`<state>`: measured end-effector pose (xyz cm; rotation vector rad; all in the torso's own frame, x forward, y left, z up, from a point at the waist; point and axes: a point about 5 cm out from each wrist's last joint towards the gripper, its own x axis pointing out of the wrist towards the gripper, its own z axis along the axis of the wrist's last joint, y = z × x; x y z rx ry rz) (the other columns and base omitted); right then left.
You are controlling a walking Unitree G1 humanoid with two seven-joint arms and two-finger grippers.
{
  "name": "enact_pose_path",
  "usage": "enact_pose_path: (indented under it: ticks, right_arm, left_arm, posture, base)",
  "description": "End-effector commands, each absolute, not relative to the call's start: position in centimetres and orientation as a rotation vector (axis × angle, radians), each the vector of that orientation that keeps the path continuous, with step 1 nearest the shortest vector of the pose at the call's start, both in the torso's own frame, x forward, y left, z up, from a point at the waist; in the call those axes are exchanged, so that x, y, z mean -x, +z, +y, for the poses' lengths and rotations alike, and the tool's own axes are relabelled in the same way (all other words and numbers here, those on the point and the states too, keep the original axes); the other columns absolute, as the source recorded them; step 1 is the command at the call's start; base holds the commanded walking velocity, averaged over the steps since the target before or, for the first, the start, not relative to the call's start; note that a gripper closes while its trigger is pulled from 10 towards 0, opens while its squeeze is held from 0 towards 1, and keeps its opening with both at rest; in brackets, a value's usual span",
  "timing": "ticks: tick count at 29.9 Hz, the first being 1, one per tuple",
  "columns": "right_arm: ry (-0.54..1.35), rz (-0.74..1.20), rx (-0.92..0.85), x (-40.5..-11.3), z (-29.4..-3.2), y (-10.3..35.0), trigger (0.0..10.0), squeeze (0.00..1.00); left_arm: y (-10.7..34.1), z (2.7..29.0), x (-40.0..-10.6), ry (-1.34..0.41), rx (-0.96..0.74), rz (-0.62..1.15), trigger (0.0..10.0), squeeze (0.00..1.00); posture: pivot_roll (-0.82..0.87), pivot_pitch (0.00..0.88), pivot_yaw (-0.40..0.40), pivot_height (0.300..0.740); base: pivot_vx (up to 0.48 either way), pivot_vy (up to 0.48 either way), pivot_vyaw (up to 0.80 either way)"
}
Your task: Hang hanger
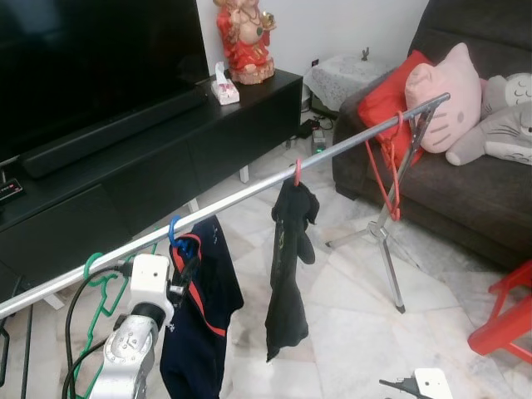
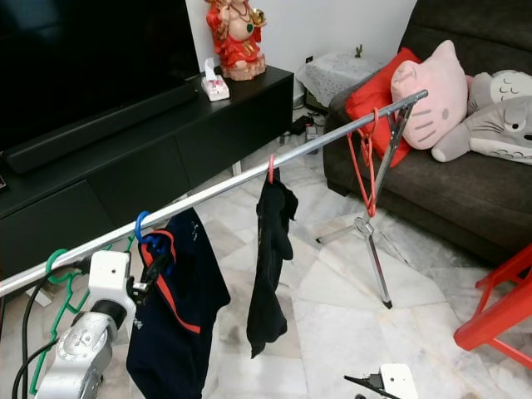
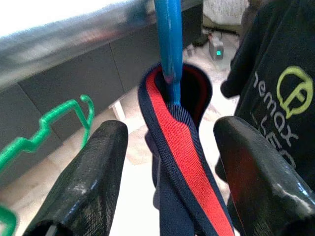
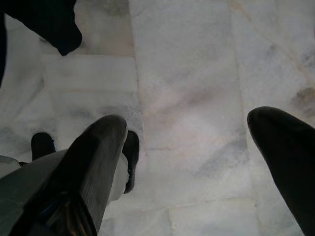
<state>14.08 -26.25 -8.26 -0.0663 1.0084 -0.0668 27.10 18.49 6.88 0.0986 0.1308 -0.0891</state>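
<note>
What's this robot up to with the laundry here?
It is hanging clothes on a metal drying rail. The blue hanger carrying a navy garment with red trim is hooked over the rail, and the left gripper sits right at the garment's collar with its fingers spread on either side, not clamped. A black garment on a red hanger hangs further along. The right gripper hangs open over the marble floor.
</note>
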Motion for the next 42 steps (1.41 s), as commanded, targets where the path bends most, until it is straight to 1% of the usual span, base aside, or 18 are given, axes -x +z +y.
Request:
enact_pose_path:
  ticks: [1, 6, 17, 18, 19, 22, 23, 42]
  right_arm:
    - [-0.075, 1.011, 0.050, -14.0, -26.1, -8.4, 10.0, 0.00]
    - [-0.080, 1.011, 0.047, -13.9, -26.1, -8.4, 10.0, 0.00]
    - [-0.079, 1.012, 0.043, -13.9, -26.1, -8.4, 10.0, 0.00]
    - [-0.079, 1.011, 0.043, -13.9, -26.1, -8.4, 10.0, 0.00]
    - [-0.079, 1.010, 0.042, -13.9, -26.1, -8.4, 10.0, 0.00]
    - [-0.079, 1.010, 0.042, -13.9, -26.1, -8.4, 10.0, 0.00]
    - [-0.079, 1.010, 0.042, -13.9, -26.1, -8.4, 10.0, 0.00]
    - [-0.079, 1.008, 0.039, -14.1, -26.0, -8.4, 10.0, 0.00]
  left_arm:
    - [6.9, 18.8, -27.5, -0.095, -0.114, 0.137, 10.0, 0.00]
    - [6.3, 18.9, -28.5, -0.126, -0.134, 0.181, 10.0, 0.00]
    - [5.1, 19.0, -28.9, -0.141, -0.167, 0.250, 10.0, 0.00]
    - [5.0, 19.0, -28.9, -0.137, -0.170, 0.254, 6.5, 0.00]
    - [4.9, 19.0, -29.0, -0.134, -0.170, 0.255, 3.7, 0.00]
    - [4.9, 19.1, -29.0, -0.131, -0.167, 0.256, 3.7, 0.00]
    - [4.9, 19.0, -29.1, -0.133, -0.167, 0.255, 0.0, 0.00]
    - [4.7, 19.0, -29.4, -0.143, -0.202, 0.253, 0.0, 0.00]
  posture:
    - [-0.10, 0.000, 0.051, 0.740]
    - [-0.10, 0.000, 0.052, 0.740]
    - [-0.10, 0.000, 0.054, 0.740]
    - [-0.10, 0.000, 0.053, 0.740]
    - [-0.10, 0.000, 0.053, 0.740]
    - [-0.10, 0.000, 0.053, 0.740]
    - [-0.10, 0.000, 0.053, 0.740]
    - [-0.11, 0.000, 0.055, 0.740]
  base:
    - [0.000, 0.000, 0.00]
    - [0.000, 0.000, 0.00]
    - [0.000, 0.000, 0.00]
    - [0.000, 0.000, 0.00]
    - [0.000, 0.000, 0.00]
    - [0.000, 0.000, 0.00]
    - [0.000, 0.000, 0.00]
    - [0.000, 0.000, 0.00]
